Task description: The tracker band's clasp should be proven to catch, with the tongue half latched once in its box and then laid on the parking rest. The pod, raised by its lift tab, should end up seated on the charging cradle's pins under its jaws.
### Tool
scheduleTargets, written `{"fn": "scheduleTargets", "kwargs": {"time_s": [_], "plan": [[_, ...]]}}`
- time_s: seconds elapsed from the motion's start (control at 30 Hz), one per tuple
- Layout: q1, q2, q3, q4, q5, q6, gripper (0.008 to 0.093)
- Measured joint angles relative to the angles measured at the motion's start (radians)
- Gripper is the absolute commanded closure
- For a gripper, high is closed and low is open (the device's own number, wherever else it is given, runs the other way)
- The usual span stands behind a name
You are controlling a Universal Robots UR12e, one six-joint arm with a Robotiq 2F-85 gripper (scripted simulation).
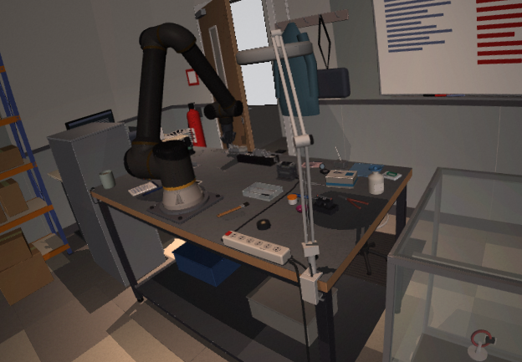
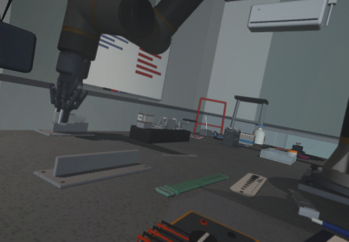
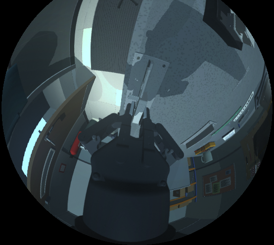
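The pale grey tongue half of the clasp is held in my closed gripper, upright over the small grey clasp box block on its thin plate at the table's far corner. The long grey parking rest, a bar on a flat base plate, stands apart nearer the middle of the table. The black charging cradle tray with pale fittings on top sits to the right of the clasp block. I cannot make out the pod among those fittings.
The table's far edge runs just behind the clasp block, with the open door beyond. A green strip, a beige card, a clear tray, a power strip and a lamp arm lie further off.
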Motion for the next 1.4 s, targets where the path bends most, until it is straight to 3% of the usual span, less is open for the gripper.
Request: {"fn": "scheduleTargets", "kwargs": {"time_s": [1.4], "plan": [[-0.002, 0.006, -0.010, 0.004, 0.000, -0.002, 0.0681]]}}
